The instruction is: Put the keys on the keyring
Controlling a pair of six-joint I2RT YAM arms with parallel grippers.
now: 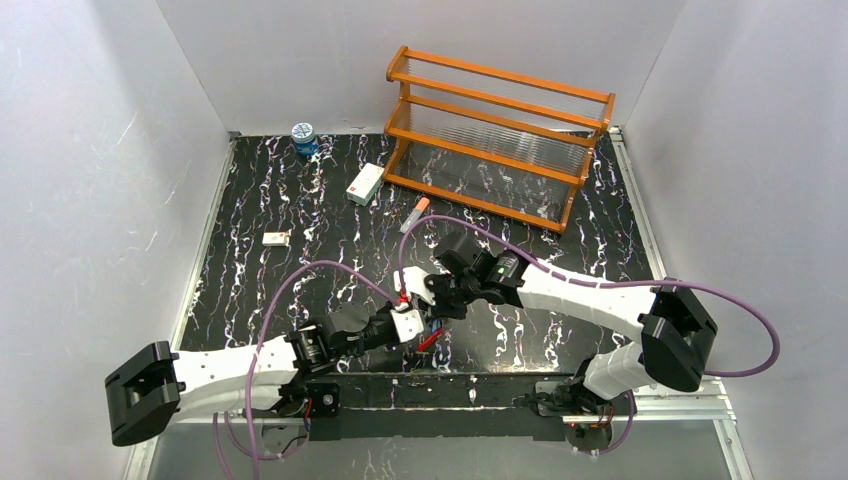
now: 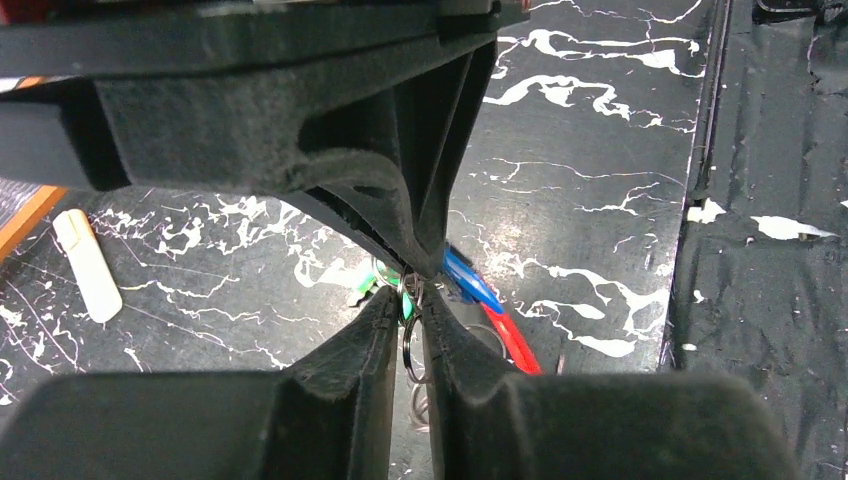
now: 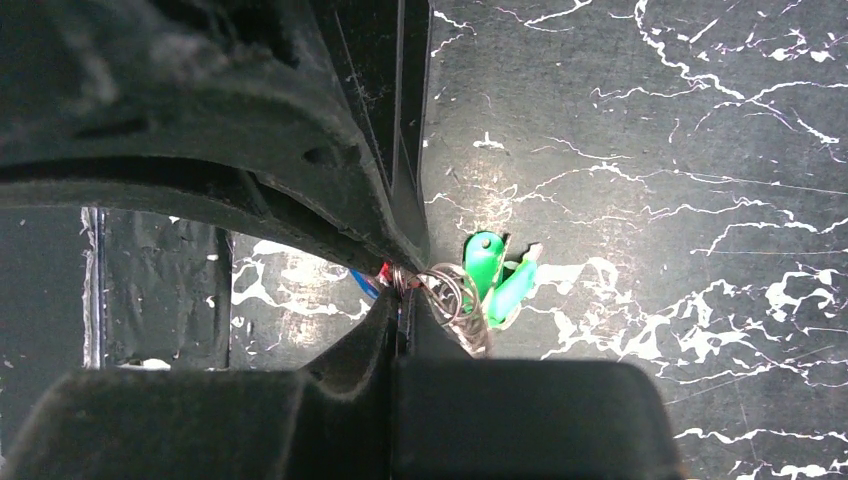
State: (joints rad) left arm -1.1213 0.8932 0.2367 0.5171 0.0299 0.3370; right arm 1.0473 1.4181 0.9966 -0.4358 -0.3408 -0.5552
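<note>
In the top view's lower centre, the right gripper (image 3: 400, 300) had its jaws pressed together, pinching the keyring (image 3: 452, 296). 2 green keys (image 3: 495, 272) hung just right of them. The left gripper (image 2: 410, 322) had nearly closed its jaws around a silver ring (image 2: 412, 352), but whether it gripped was unclear.

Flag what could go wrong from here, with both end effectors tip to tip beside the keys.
1. The right end effector seems to pinch the keyring only at its fingertips; a tug could pull the thin wire free.
2. The left end effector stands nearly shut around a silver loop; which wire that is cannot be told, so it may clamp the wrong one.
3. Both tips stand very close beside the green keys; they could collide.
</note>
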